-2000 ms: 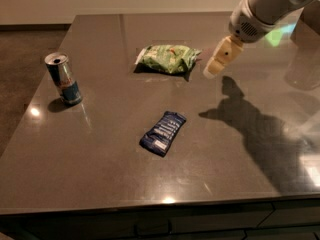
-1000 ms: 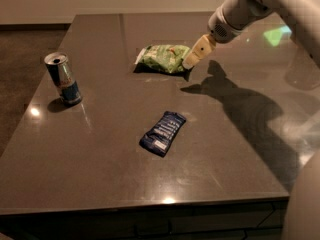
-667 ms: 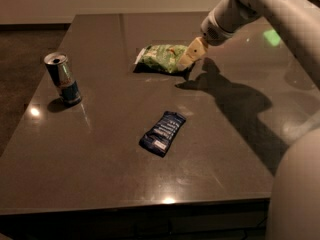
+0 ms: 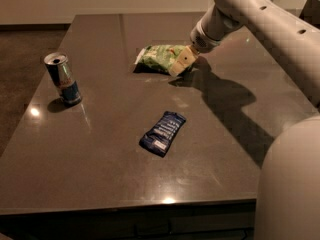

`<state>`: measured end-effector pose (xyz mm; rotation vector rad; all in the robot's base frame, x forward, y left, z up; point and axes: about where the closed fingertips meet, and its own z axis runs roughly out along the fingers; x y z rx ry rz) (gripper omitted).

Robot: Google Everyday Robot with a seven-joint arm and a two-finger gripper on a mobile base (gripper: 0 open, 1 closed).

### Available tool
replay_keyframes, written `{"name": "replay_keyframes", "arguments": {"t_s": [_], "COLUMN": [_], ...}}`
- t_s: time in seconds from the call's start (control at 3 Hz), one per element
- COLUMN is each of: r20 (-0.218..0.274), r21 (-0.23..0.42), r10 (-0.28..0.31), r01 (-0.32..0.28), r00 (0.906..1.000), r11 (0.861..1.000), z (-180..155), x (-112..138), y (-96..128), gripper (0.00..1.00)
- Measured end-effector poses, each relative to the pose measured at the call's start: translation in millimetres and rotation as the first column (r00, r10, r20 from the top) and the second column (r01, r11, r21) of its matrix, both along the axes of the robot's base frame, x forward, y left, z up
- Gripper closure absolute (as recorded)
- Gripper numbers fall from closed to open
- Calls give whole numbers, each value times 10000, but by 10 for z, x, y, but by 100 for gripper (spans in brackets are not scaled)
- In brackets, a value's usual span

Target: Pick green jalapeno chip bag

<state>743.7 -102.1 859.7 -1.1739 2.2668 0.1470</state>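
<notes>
Shifted left since a second ago, the gripper (image 4: 181, 61) now meets the right end of the green chip bag (image 4: 159, 58) on the table's (image 4: 100, 174) far half, grip wide open, suggesting a grasp comes next.

The gripper (image 4: 181, 63) now sits farther left and lower than two seconds ago. The green jalapeno chip bag (image 4: 157, 57), earlier well apart on its left, now meets its tip. The arm (image 4: 260, 19) reaches in from the right of it.

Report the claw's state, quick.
Claw: at one end of the green jalapeno chip bag; wide open.
</notes>
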Motion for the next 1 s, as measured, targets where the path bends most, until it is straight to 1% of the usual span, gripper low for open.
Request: {"name": "replay_keyframes", "arguments": {"t_s": [0.33,1.0], "r20": [-111,-147], "r21": [81,376], "r10": [71,737], "r01": [-70,-731], "r00": [9999,9972], "r11": [9999,9966], "z": [-3,152], "x": [-13,-168], "y": [43,190], "gripper": [21,82]}}
